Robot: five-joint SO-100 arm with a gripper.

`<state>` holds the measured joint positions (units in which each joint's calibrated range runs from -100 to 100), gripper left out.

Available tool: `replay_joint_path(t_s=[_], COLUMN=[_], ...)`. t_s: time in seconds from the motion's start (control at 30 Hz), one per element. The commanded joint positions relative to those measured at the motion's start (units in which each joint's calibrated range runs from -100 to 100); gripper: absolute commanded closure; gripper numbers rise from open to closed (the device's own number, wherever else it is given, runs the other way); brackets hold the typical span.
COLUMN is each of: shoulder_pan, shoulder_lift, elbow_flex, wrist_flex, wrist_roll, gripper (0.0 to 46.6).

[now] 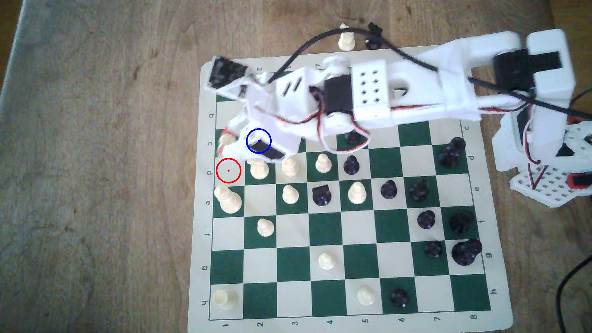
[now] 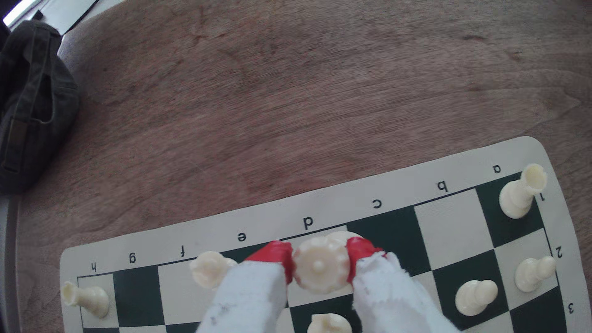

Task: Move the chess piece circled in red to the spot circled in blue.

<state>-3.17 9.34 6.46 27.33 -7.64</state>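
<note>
The gripper (image 2: 320,265) had its red-tipped fingers (image 2: 275,256) pinched on the crown of the cream queen (image 2: 320,267), one on each side. In the exterior view the queen (image 1: 225,141) sat near the board's (image 1: 352,323) left edge, just beyond the red ring (image 1: 228,170). The blue ring (image 1: 259,141) lay to its right, drawn over the arm.

Exterior view looks straight down from high; wrist view hovers close, both sharing the chessboard (image 1: 352,224)'s rank-1 edge

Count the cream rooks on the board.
2 rooks: one on the dark corner square by letter a, the other on the light corner square by h. The arm may hide more.
</note>
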Motion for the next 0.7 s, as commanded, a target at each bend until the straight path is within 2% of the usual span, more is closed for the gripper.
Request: replay_joint_path(t_s=[0.0,0.17,0.67], shoulder_pan=[2.2,3.9,4.1], shoulder_lift=[-11.1,-11.5,-7.6], elbow_flex=[4.8,7.9,11.3], wrist_flex=[-3.8,-5.1,-5.4], wrist_roll=[1.3,1.8,2.6], gripper=[46.4,46.4,46.4])
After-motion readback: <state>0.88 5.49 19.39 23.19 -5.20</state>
